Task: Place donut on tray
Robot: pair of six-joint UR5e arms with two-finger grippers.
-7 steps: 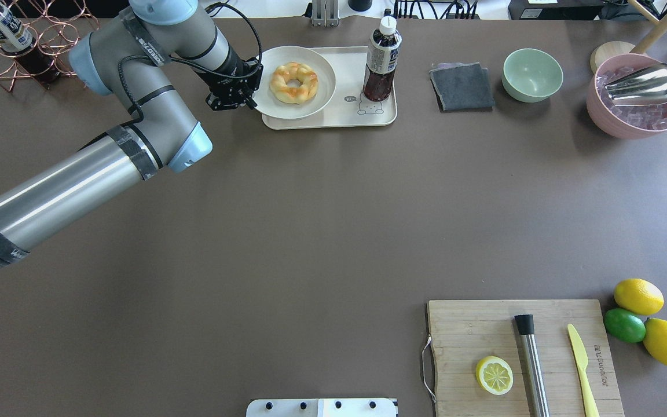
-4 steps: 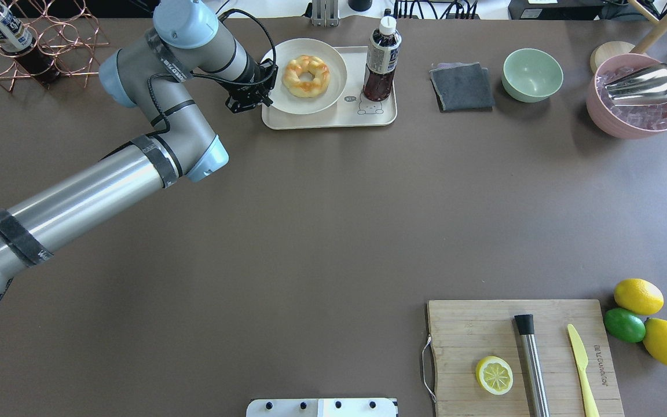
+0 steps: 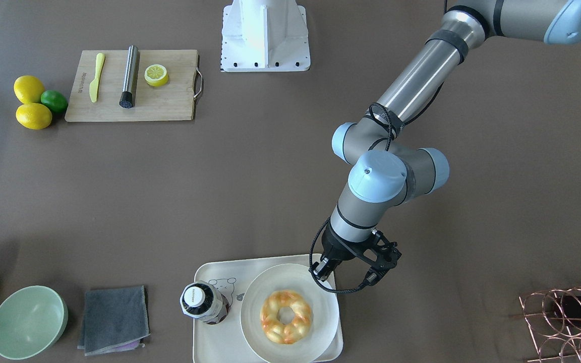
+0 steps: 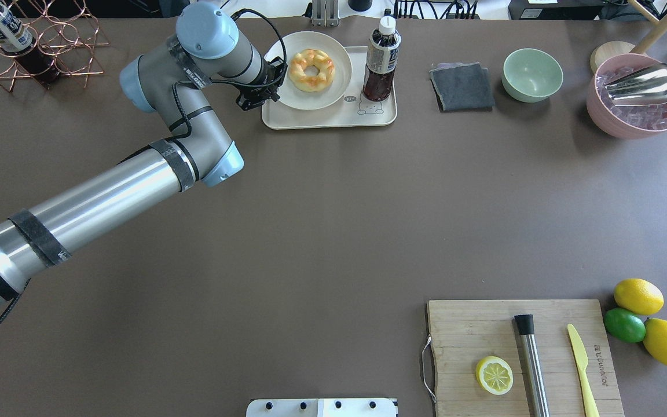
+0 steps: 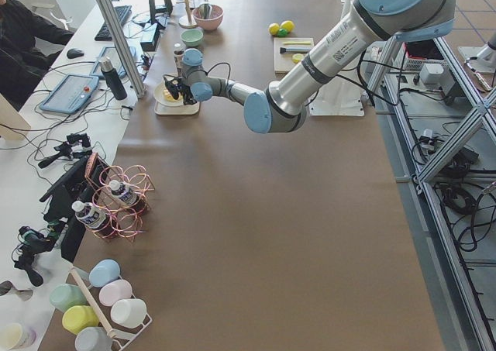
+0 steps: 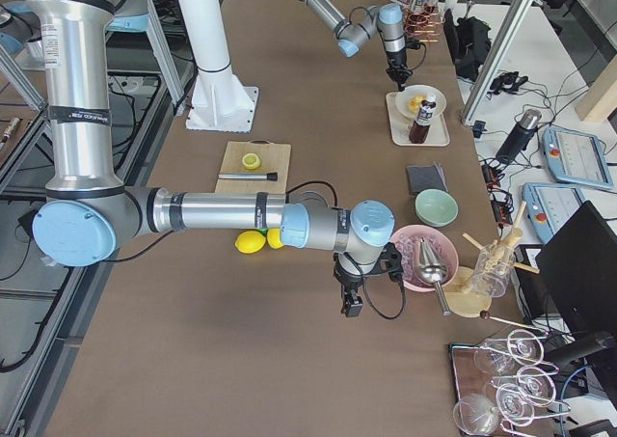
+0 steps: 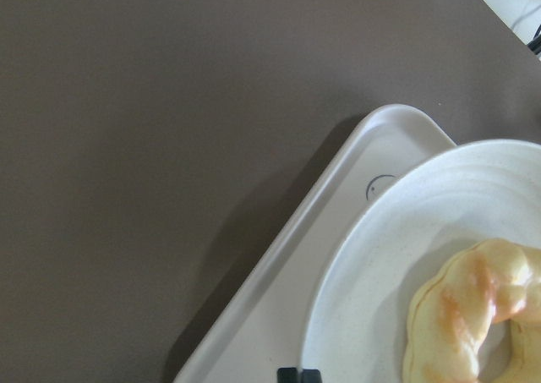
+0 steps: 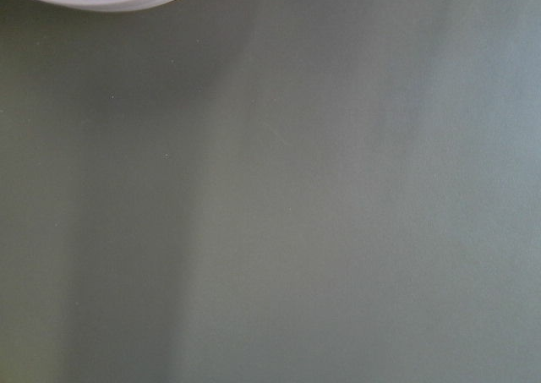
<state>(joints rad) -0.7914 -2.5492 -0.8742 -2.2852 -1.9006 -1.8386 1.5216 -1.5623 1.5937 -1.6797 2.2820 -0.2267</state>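
Green bowl [image 4: 532,75], grey cloth [image 4: 462,87], cutting board [image 4: 466,330] with lemon half [image 4: 494,375]

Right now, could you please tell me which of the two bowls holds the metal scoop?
The pink bowl, with ice in it; the green bowl beside the grey cloth holds nothing.

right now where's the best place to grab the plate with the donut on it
Probably the thin rim of the plate on the side away from the bottle, coming in from outside the tray. The donut fills the middle and the bottle crowds the other side. The left gripper pinches it there.
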